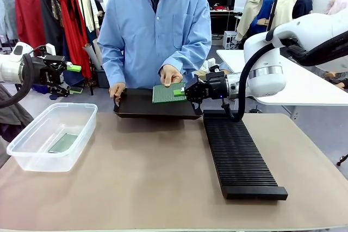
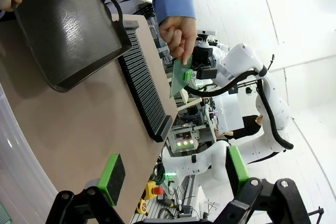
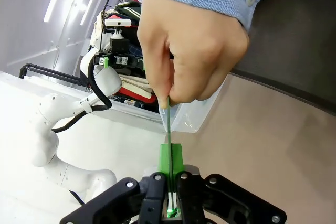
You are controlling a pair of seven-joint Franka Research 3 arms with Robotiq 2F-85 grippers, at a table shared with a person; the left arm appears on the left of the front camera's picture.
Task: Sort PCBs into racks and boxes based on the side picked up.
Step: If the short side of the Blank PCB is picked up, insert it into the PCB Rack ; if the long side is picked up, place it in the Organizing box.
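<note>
PCBs are showing at two spots. Nearest, the boxed PCB is lying flat on the floor of the box at the near left of the table, likely dropped there as already sorted. At the near right the rack is running from near to far, its slots facing up so boards can be stood on edge in it; no board is standing in it that I can make out. Farther back on the left, the left gripper is hanging beside the box with its fingers spread and nothing between them, seemingly waiting its turn. Farther on, the held PCB is hovering roughly level just above the tray. The right gripper is pinching its right edge between pressed-together pads, while the person's hand is gripping the far edge, so both are holding it in what looks like a handover. The person's other hand is holding the tray's left corner, probably steadying it.
</note>
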